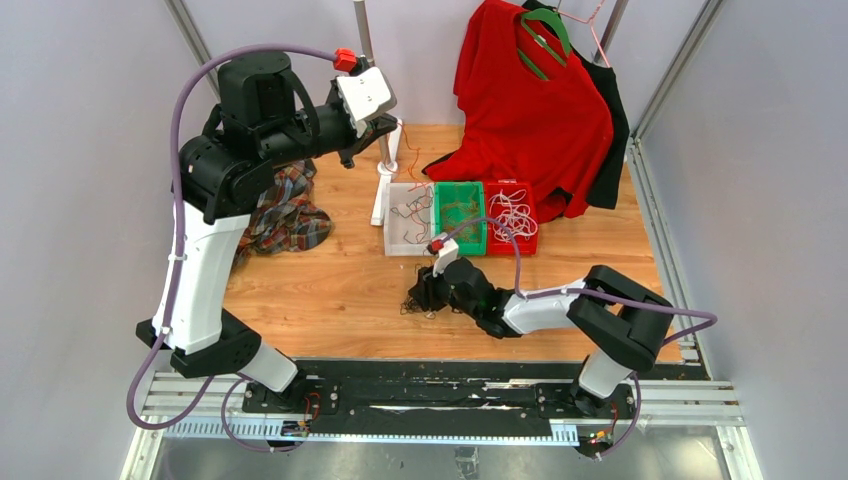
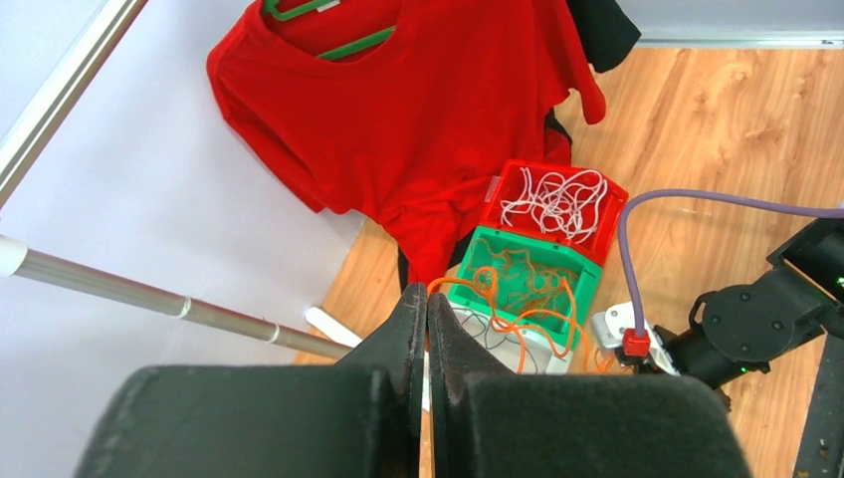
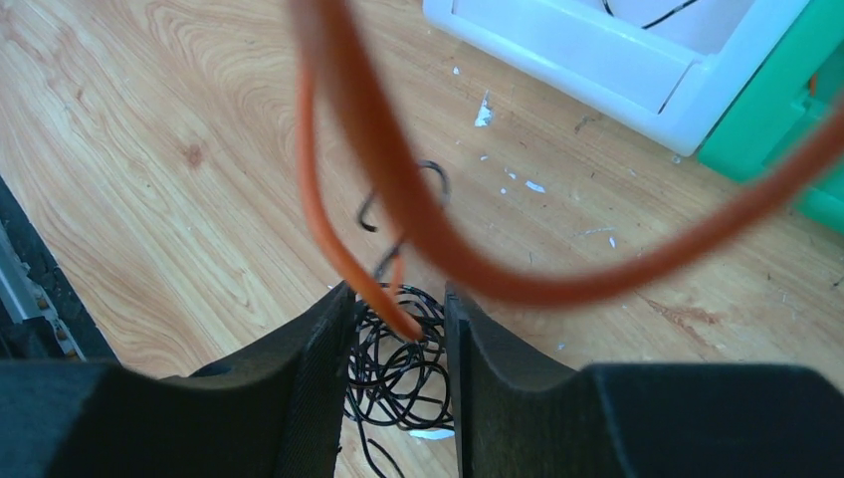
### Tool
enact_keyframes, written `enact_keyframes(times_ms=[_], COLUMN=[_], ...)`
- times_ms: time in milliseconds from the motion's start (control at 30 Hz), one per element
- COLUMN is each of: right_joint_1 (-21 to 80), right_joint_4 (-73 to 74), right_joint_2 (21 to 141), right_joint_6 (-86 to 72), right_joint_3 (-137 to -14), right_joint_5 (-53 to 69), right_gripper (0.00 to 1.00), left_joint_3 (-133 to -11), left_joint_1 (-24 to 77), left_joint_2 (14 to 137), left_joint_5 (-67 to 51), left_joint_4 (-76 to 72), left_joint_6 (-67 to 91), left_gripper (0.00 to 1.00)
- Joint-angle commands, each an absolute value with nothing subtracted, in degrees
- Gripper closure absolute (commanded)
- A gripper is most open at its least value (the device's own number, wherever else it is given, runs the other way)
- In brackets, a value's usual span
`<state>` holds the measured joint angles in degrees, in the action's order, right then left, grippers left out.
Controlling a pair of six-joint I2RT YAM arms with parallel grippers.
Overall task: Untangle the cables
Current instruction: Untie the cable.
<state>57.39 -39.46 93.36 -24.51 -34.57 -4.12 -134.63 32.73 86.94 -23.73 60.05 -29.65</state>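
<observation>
My left gripper (image 1: pixel 386 126) is raised high at the back left. In the left wrist view its jaws (image 2: pixel 428 295) are shut on a thin orange cable (image 2: pixel 520 324), which loops down over the green bin (image 2: pixel 587 284). My right gripper (image 1: pixel 418 294) is low on the wooden table. In the right wrist view it (image 3: pixel 398 296) straddles a black cable tangle (image 3: pixel 406 366), with its jaws narrowly apart and closing, not yet pinching the tangle. The orange cable (image 3: pixel 398 189) crosses in front and ends in that tangle. White cables (image 2: pixel 557 197) lie in the red bin, orange-brown ones (image 2: pixel 518 274) in the green bin.
Three small bins stand in a row behind the right gripper: white (image 1: pixel 392 238), green (image 1: pixel 440 215), red (image 1: pixel 529 245). A plaid cloth (image 1: pixel 287 212) lies at the left. A red shirt (image 1: pixel 535 110) hangs at the back right. A pole on a white stand (image 1: pixel 378 100) rises by the left gripper.
</observation>
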Motion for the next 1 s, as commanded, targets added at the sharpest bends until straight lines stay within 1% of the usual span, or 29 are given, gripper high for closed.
enact_keyframes(times_ms=[0,200,367,533,700,900,967], right_joint_1=[58.44,58.68,59.17,59.84,60.52,61.49,61.76], right_joint_4=[-40.96,-42.36,-43.70,-45.02,-46.94,-49.93,-51.53], right_joint_2=[94.79,95.88,96.06,96.10,96.66,96.79,96.64], right_joint_6=[-25.16,-25.78,-26.39,-27.04,-27.77,-28.69,-29.11], right_joint_3=[-33.37,-30.84,-28.41,-26.50,-25.29,-22.22,-20.88], right_joint_5=[-4.11,-4.23,-4.20,-4.59,-4.87,-6.31,-7.24], right_gripper=[0.64,0.71,0.74,0.74,0.73,0.71,0.70], left_joint_3=[-135.91,-133.75,-132.29,-128.92,-124.94,-123.34,-123.04], left_joint_1=[33.22,33.22,33.22,33.22,33.22,33.22,33.23], left_joint_2=[85.72,84.54,83.99,83.07,82.01,82.26,82.27], left_joint_5=[-22.59,-19.36,-15.82,-9.80,-1.17,8.26,9.38], left_joint_4=[58.19,52.65,46.82,38.18,26.51,15.29,12.79], left_joint_6=[-30.25,-30.01,-29.47,-28.20,-27.79,-33.62,-34.22], left_gripper=[1.00,1.00,1.00,0.99,1.00,1.00,1.00])
